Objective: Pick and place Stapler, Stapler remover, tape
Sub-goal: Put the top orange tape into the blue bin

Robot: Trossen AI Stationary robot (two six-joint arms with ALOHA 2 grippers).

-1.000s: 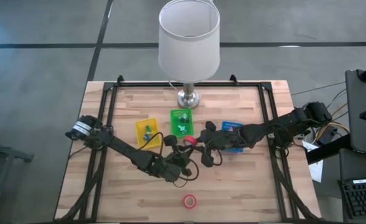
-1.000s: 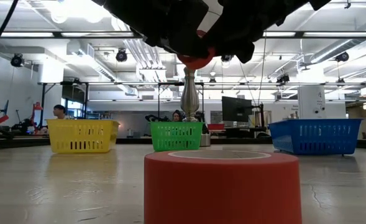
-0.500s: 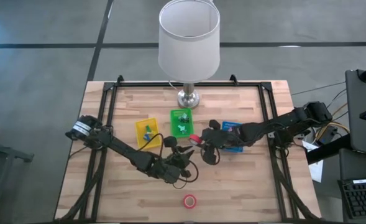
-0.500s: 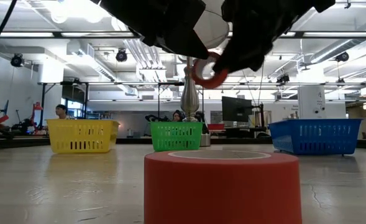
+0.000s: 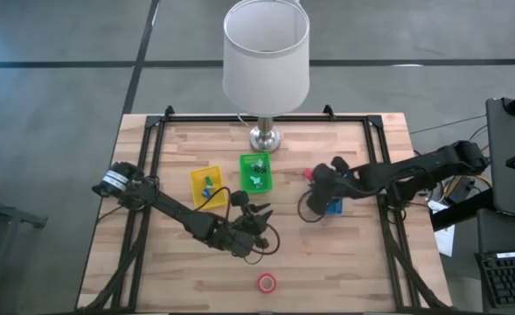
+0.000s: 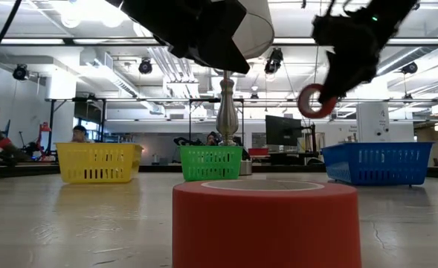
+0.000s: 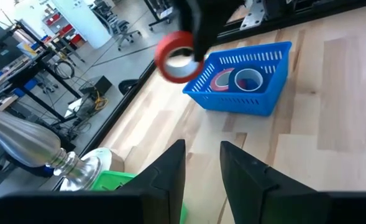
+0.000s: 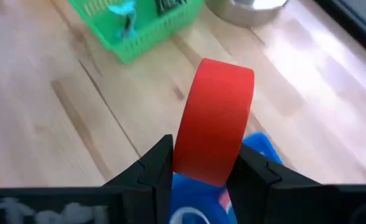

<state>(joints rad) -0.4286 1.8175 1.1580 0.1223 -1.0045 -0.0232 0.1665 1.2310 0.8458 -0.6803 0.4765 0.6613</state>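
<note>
While pinching the red ring-shaped tape roll in the right end effector, centre over the blue plastic basket just below before releasing.

The robot has 2 long black arms. The left pincer has 2 flat dark fingers. The left arm's base wears a white label.

The right arm hides most of the blue basket from above.
</note>
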